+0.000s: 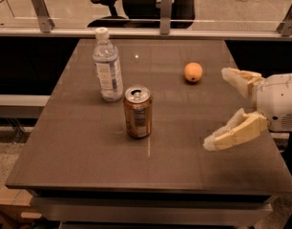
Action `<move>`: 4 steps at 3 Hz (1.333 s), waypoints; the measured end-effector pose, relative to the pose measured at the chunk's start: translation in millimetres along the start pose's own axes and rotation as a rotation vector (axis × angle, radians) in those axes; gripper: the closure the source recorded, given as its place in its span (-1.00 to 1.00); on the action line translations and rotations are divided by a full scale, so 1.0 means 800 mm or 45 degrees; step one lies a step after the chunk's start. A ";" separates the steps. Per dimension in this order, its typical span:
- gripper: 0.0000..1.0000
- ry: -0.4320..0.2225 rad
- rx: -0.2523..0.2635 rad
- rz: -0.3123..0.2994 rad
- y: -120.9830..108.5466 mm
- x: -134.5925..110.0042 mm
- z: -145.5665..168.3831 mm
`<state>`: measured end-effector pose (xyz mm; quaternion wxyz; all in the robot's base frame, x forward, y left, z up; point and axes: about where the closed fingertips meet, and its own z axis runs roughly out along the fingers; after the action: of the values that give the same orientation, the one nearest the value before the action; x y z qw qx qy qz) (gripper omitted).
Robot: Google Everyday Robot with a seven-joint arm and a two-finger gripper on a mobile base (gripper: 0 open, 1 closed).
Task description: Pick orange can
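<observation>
The orange can [138, 112] stands upright near the middle of the dark table [79, 166], orange-brown with a silver top and a pale label patch. My gripper [218, 108] comes in from the right edge, over the table's right side, well to the right of the can and apart from it. Its two pale fingers [234, 131] are spread wide and hold nothing.
A clear water bottle [107, 72] with a white cap stands just behind and left of the can. A small round orange fruit [193, 72] lies at the back right, near the gripper's upper finger. A glass rail and an office chair [136, 4] are behind the table.
</observation>
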<state>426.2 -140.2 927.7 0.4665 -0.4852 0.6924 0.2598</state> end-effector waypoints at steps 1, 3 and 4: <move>-1.00 -0.158 -0.060 -0.011 0.006 -0.010 0.022; -1.00 -0.312 -0.135 -0.015 0.014 -0.006 0.066; -1.00 -0.294 -0.162 -0.005 0.011 0.003 0.091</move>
<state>446.6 -79.1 893.3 0.5119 -0.4821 0.6152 0.3565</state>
